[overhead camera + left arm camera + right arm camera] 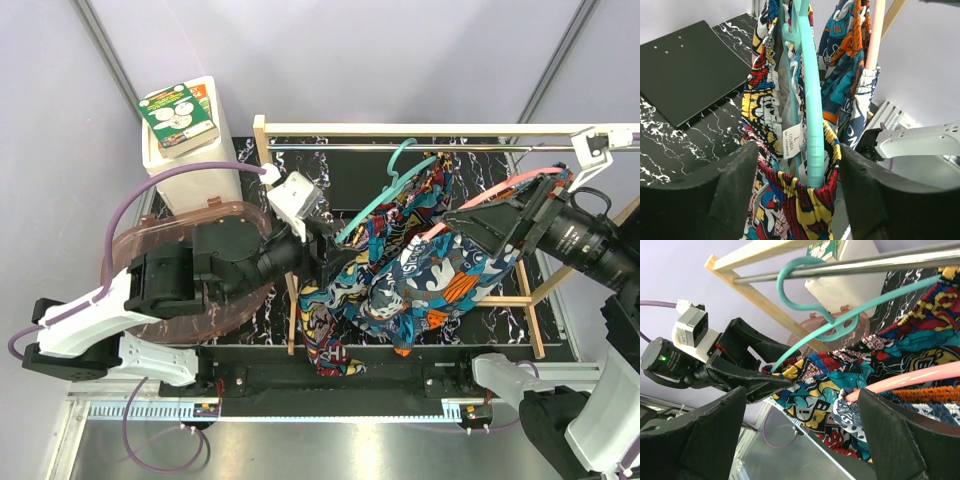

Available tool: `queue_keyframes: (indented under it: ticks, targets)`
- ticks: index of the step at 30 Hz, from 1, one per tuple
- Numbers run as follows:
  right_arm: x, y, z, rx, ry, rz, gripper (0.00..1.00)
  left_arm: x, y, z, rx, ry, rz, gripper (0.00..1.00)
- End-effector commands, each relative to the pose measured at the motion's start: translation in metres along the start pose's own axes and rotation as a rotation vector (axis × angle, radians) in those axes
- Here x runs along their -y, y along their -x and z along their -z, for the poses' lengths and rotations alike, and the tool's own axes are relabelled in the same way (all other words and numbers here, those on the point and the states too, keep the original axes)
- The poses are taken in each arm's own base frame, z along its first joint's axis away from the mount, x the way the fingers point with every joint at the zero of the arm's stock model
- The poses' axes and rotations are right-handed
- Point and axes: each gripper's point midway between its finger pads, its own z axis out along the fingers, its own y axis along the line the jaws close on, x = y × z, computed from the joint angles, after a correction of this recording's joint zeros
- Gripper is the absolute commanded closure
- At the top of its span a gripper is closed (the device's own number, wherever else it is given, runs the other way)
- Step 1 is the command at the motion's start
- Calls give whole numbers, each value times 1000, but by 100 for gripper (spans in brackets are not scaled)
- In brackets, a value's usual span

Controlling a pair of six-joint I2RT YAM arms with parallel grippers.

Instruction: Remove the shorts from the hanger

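The comic-print shorts (345, 300) in navy, red and yellow hang by their waistband on a teal hanger (385, 195). My left gripper (328, 247) straddles that hanger's low end. In the left wrist view the gathered waistband (800, 200) and the hanger tip (812, 150) fill the gap of my left gripper (797, 192), with the fabric touching both pads. The teal, orange and white shorts (450, 275) hang on a pink hanger (510, 185). My right gripper (462, 225) stands wide open at that hanger's end (920, 377), which lies beside its right finger (900, 435).
Both hangers hook over a metal bar (340, 147) in a wooden rack (263, 140) that stands on a black marbled mat (350, 170). A white container (190, 160) with a green box on top stands at the back left. A translucent pink tub (125, 250) sits under my left arm.
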Motion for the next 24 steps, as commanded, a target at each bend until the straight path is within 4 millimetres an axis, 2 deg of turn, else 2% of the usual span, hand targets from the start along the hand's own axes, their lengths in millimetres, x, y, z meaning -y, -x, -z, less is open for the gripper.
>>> queue_keyframes:
  ticks: [1,5,10,15,20,24]
  targets:
    - [-7,0,-3,-1,68,20,0,5,15,2,40,-11,25,41]
    - [-10,-1,-3,-5,82,22,0,8,17,0,41,-16,28,56]
    - [-12,0,-1,-15,83,60,0,9,19,0,45,-23,26,70]
    - [-8,1,1,-15,54,99,0,10,22,0,50,-25,11,100]
    - [-6,1,1,-12,43,104,1,7,29,1,72,-13,-16,100]
    - [-3,2,-1,-10,35,110,0,-5,37,6,117,29,-40,100]
